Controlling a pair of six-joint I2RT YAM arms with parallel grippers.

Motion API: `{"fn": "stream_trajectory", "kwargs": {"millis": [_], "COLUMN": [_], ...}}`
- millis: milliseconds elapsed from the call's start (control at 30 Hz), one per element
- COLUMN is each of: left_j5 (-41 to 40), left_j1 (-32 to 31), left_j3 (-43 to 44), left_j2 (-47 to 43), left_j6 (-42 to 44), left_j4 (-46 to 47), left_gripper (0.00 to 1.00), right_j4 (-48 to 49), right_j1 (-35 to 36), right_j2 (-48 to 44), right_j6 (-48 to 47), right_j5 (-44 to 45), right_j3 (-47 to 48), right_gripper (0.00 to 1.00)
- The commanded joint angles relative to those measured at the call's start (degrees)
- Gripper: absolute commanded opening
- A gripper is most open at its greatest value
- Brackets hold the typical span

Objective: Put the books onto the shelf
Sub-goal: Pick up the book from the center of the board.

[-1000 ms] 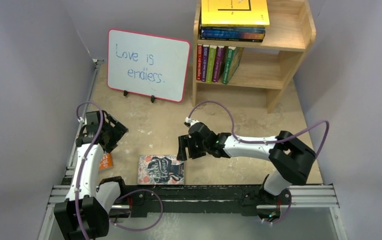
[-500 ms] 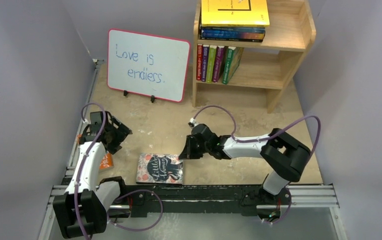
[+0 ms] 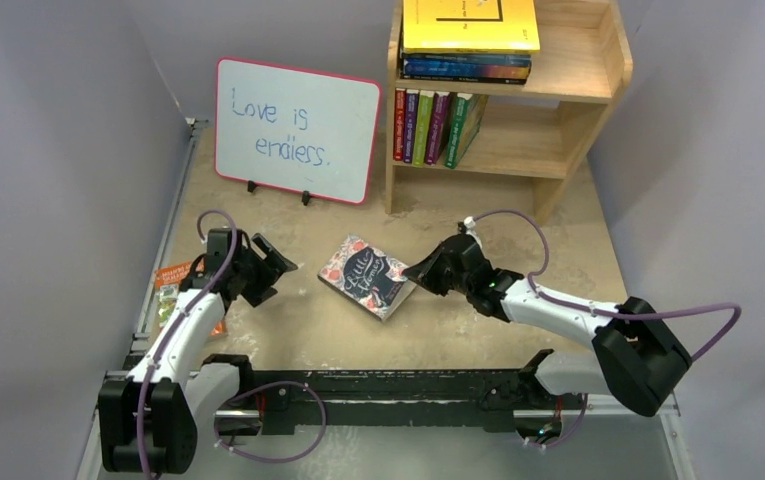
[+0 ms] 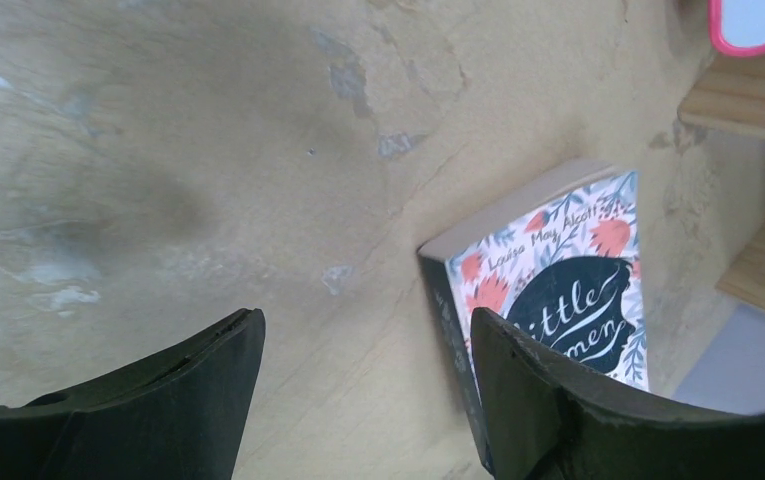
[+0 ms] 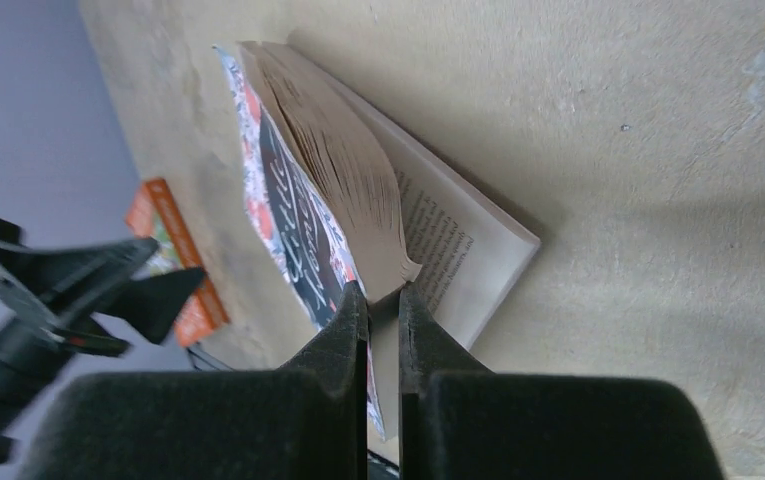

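The floral "Little Women" book (image 3: 366,274) lies angled mid-table. My right gripper (image 3: 422,270) is shut on its right corner. In the right wrist view the jaws (image 5: 380,295) pinch the front cover and top pages (image 5: 330,160), lifting them off the lower pages, which stay flat. My left gripper (image 3: 270,270) stands open just left of the book, with nothing between its fingers (image 4: 208,370); the book (image 4: 558,290) shows past the right finger. An orange book (image 3: 171,288) lies at the left edge, under the left arm. The shelf (image 3: 578,80) holds a yellow book (image 3: 468,22) stacked on dark ones, and upright books (image 3: 436,127) below.
A pink-edged whiteboard (image 3: 296,130) reading "Love is endless." stands at the back, left of the shelf. Purple walls close in on both sides. The arms' metal rail (image 3: 398,390) runs along the near edge.
The right gripper shut on the floral book and dragged it from the front edge to the middle, turning it. The left arm swung right and forward toward the book, still open.
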Motion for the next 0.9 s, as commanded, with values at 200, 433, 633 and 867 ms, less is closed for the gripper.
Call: {"fn": "stream_trajectory", "kwargs": {"millis": [200, 433, 633, 867], "left_j5": [7.37, -0.79, -7.58, -23.83], "left_j1": [-7.64, -17.76, -25.12, -32.32], "left_j3": [-13.99, -19.88, -20.50, -23.12], "left_j2": [-5.04, 1.19, 9.38, 9.00], "left_j6": [-17.32, -25.31, -31.40, -39.53], "left_j4": [32.10, 53.49, 65.72, 70.47], "left_gripper": [0.77, 0.85, 0.84, 0.76], "right_j4": [1.81, 5.72, 7.18, 9.23], "right_j1": [-1.92, -2.64, -2.67, -2.63], "right_j2": [-2.28, -0.72, 0.68, 1.60], "right_j6": [18.29, 23.88, 27.27, 30.25], "right_j5": [-3.35, -5.79, -6.96, -8.50], "right_j3": [4.86, 4.30, 4.23, 2.77], "right_gripper": [0.00, 0.00, 0.00, 0.00]}}
